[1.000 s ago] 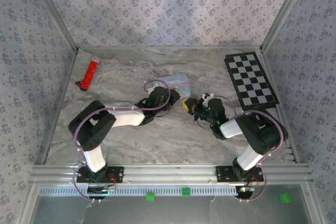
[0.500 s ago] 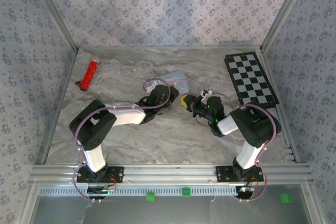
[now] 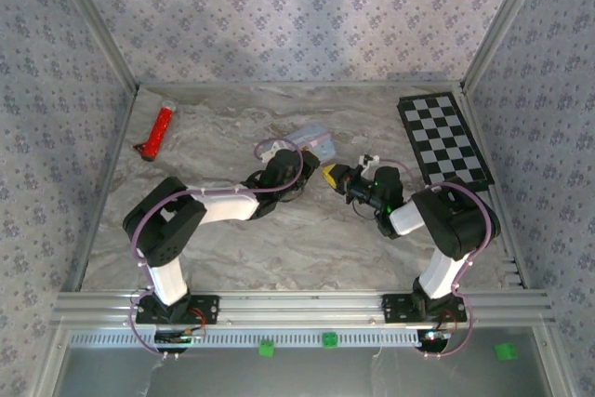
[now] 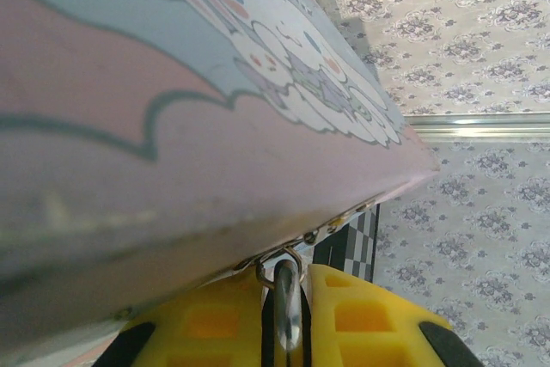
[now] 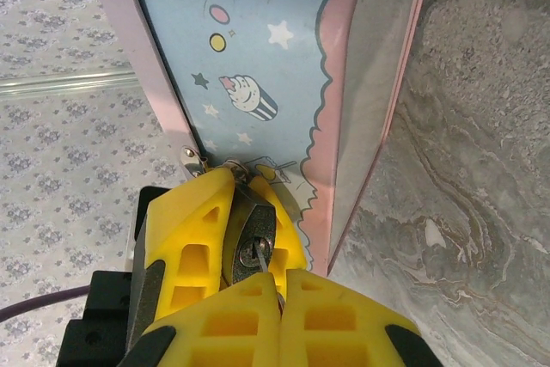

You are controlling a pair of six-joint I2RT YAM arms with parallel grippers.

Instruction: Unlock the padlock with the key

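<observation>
Two holds meet at the hasp edge of the tin (image 5: pixel 258 40): the left gripper (image 4: pixel 288 294) pinches the padlock (image 5: pixel 250 226) hanging there, nearly closed, steadying it so the right gripper (image 5: pixel 277 290), clamped shut on the key (image 5: pixel 259 253), can turn it.

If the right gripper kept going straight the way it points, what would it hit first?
The padlock, pinched in the left gripper right ahead and apparently nearly touching. The pastel blue tin sits just behind it.
</observation>
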